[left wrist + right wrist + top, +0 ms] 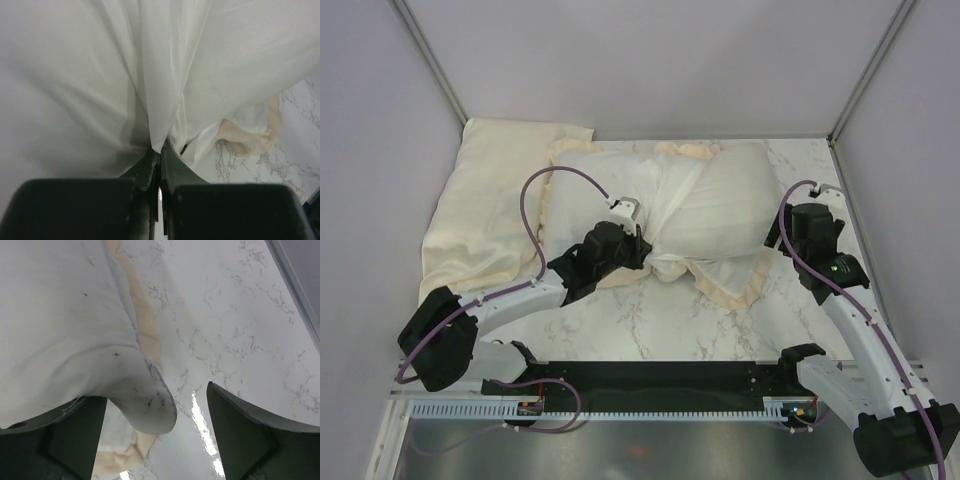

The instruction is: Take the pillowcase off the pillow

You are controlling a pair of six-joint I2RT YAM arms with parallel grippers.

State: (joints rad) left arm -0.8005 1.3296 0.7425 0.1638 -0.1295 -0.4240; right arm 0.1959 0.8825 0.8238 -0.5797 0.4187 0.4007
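Observation:
The pillowcase (610,190) lies whitish face up across the back of the table, with its cream frill (735,285) along the edges. The plump off-white pillow (730,200) bulges at its right end. My left gripper (642,250) is shut on a gathered fold of the whitish pillowcase fabric (165,100) near the middle front; its jaws (160,150) pinch the fold tight. My right gripper (782,235) is open at the pillow's right end. In the right wrist view a rounded, speckled pillow corner (145,390) hangs between its spread fingers (235,415), over the frill (142,320).
A flat pale-yellow cloth (490,210) lies at the back left, against the left wall. Bare marble table (650,320) shows in front of the pillow and at the right (225,315). The right wall's frame rail (840,130) is close beside the right arm.

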